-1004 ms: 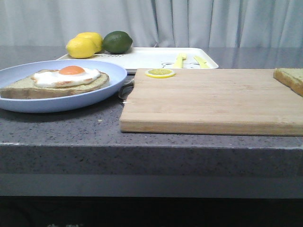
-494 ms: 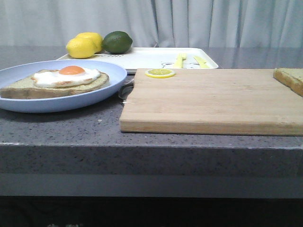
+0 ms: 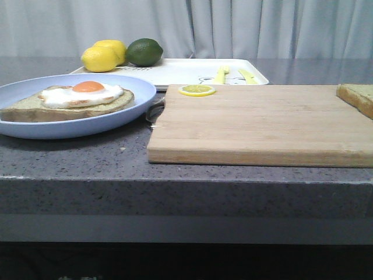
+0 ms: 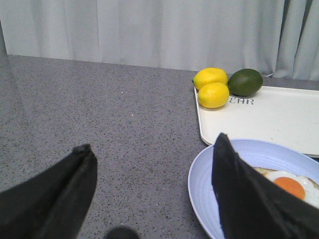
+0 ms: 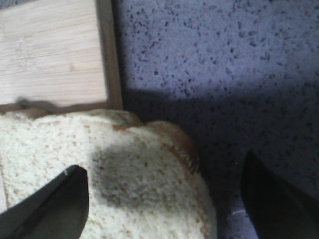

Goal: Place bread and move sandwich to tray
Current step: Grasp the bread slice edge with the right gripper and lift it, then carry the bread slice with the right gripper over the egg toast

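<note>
Bread [image 5: 99, 174], thick and speckled with a tan crust, lies directly under the right end effector [image 5: 162, 199], whose two dark fingers [image 5: 47, 206] stand wide apart with nothing between them touching. One finger hangs over the slice, the other [image 5: 276, 199] over the dark speckled surface [image 5: 224, 64] beyond the crust. The slice sits on the corner of the wooden cutting board [image 3: 262, 122], overhanging its edge; in the front view only its end shows at the far right of the board.

The left end effector [image 4: 154, 194] is also spread wide and holds nothing. Its fingers hover above the surface, one of them over the near rim of the round light-blue plate [image 4: 219, 169]. On that plate, just beyond this finger, rests the sandwich [image 3: 70, 102]: a flat bread slice topped with a white fried egg and orange yolk. Past the plate, further ahead of the left end effector, lies the white tray [image 4: 269, 117], carrying two lemons [image 4: 212, 87] and a lime [image 4: 245, 82] at its far corner. In the front view a lemon slice [image 3: 197, 90] lies on the board's far edge, near the tray.
</note>
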